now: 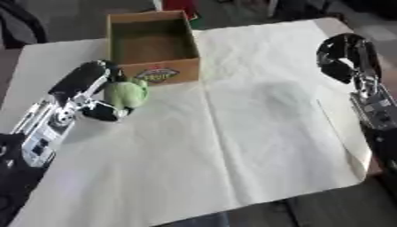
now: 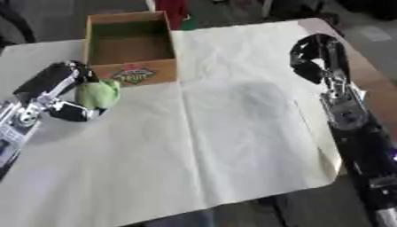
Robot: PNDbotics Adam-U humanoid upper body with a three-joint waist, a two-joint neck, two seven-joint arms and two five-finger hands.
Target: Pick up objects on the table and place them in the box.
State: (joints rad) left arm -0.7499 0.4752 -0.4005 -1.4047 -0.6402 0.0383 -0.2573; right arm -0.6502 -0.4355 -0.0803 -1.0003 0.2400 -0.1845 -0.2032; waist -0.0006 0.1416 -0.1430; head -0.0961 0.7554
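Left eye view:
Left hand (image 1: 97, 95): curled around green soft object (image 1: 128, 93), just in front of cardboard box (image 1: 152, 44).
Next move, as judged: lift above the near wall, carry over the opening, then release.

Right eye view:
Right hand (image 2: 314, 57): fingers curled, holding nothing, well apart over white sheet (image 2: 232, 133).
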